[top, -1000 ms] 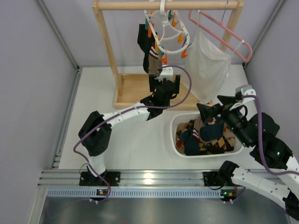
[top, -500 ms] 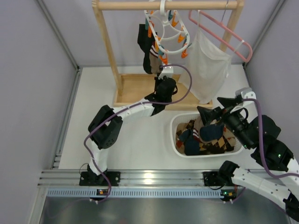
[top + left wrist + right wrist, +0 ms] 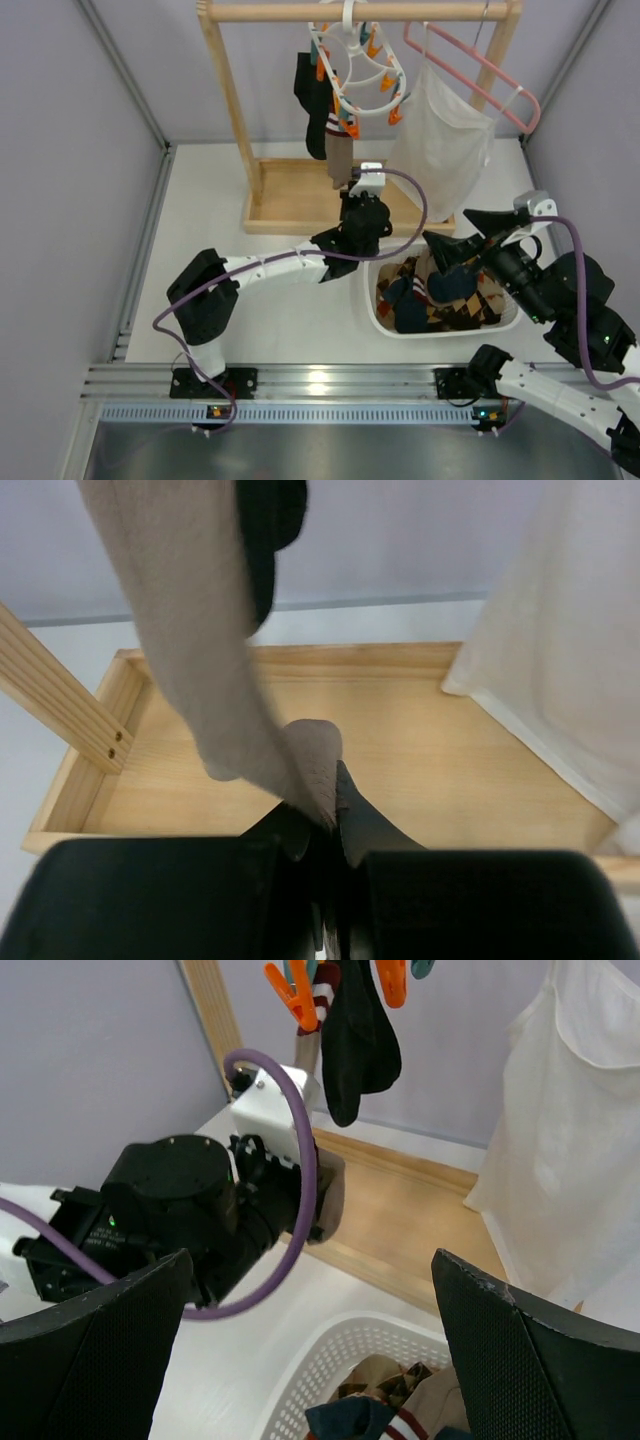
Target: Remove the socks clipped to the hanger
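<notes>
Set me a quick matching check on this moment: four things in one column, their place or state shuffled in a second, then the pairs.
Column one
1. left gripper
2. right gripper
3. white basket
4. mesh bag

Column two
A. open, by the basket
B. on the table, socks inside
C. shut on the lower end of the brown sock
D. hangs from the pink hanger

Pairs: 1-C, 2-A, 3-B, 4-D
</notes>
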Tool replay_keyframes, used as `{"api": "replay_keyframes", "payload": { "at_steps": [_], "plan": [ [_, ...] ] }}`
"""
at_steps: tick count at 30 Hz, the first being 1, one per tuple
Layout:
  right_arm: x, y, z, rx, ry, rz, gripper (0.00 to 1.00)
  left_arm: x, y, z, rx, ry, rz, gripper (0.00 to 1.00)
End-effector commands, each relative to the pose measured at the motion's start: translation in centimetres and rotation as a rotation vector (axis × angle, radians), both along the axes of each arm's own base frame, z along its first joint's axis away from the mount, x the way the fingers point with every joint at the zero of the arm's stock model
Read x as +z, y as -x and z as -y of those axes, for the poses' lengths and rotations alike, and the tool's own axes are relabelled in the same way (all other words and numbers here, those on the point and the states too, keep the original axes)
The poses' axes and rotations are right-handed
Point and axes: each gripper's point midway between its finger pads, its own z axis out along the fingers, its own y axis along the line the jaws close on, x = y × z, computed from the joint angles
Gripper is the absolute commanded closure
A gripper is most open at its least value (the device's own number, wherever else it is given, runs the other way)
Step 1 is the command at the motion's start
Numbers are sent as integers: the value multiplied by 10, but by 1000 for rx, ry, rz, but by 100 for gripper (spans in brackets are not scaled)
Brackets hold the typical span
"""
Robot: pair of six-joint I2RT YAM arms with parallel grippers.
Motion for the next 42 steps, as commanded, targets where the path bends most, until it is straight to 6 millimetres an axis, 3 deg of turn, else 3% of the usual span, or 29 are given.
{"api": "replay_keyframes", "payload": {
  "at_steps": [1, 12, 16, 17, 19, 20, 21, 22, 23, 24, 27, 28, 36, 38, 42],
  "plan": [
    [35, 12, -1, 53, -88, 49, 1, 22, 24, 10, 9, 10, 44, 100],
    [76, 19, 17, 16, -113, 75, 0, 23, 64, 100, -121, -135, 60, 100],
    [86, 9, 7, 13, -67, 57, 0, 25, 65, 133, -149, -177, 77, 100],
    [97, 10, 8, 13, -70, 67, 1, 25, 65, 136, -151, -203, 79, 100],
    [91, -4, -8, 11, 0, 25, 1, 24, 61, 149, -165, -219, 87, 100],
    [102, -5, -8, 8, -4, 31, 1, 24, 60, 152, -168, -245, 89, 100],
    [102, -10, -13, 3, 22, 20, 1, 22, 59, 156, -171, -258, 91, 100],
    [90, -24, -24, -12, 81, -22, 1, 19, 57, 161, -173, -272, 93, 100],
    [98, -27, -25, -24, 83, -18, 1, 18, 56, 162, -172, -303, 94, 100],
    [87, -41, -34, -48, 128, -51, 1, 17, 54, 166, -168, -319, 95, 100],
    [87, -56, -44, -80, 154, -67, 2, 15, 52, 170, -167, -379, 99, 100],
    [78, -70, -51, -114, 191, -94, 3, 9, 50, 172, -169, -404, 96, 100],
    [60, -124, -78, -248, 333, -123, 7, 5, 53, 171, -203, -443, 95, 100],
    [71, -133, -77, -284, 367, -89, 8, 7, 53, 171, -207, -445, 97, 100],
    [66, -160, -89, -364, 451, -81, 9, 9, 53, 171, -208, -444, 99, 100]
  ]
}}
